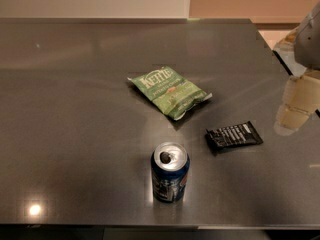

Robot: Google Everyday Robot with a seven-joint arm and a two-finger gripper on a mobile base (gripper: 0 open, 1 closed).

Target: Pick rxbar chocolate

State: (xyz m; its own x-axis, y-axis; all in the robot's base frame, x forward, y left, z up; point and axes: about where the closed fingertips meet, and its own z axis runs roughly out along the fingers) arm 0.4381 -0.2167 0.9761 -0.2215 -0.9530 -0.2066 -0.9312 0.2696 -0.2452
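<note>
Toward the right edge of the bench (75,109), a little nearer the front edge than the back one, lies the chocolate bar (234,135). It is a small, flat, black wrapped bar with lines of white print on top and crimped ends. It rests flat on the dark, glossy surface, with its long side running roughly along the front edge and slightly tilted.

The gripper (296,106) is at the right edge, just beyond the bar and a little further back. It shows as pale, cream-coloured parts below a grey piece of the arm that enters from the right side of the view. It is near the bar but apart from it and has hold of nothing. It is open.

A green chip bag (169,92) lies flat about the middle of the bench, turned at an angle, with white lettering at its back-left end. Its nearest corner is close to the bar without touching it.

A blue soda can (170,172) stands upright near the middle of the front edge, its top already opened. It is left of the bar and apart from both the bar and the bag.
</note>
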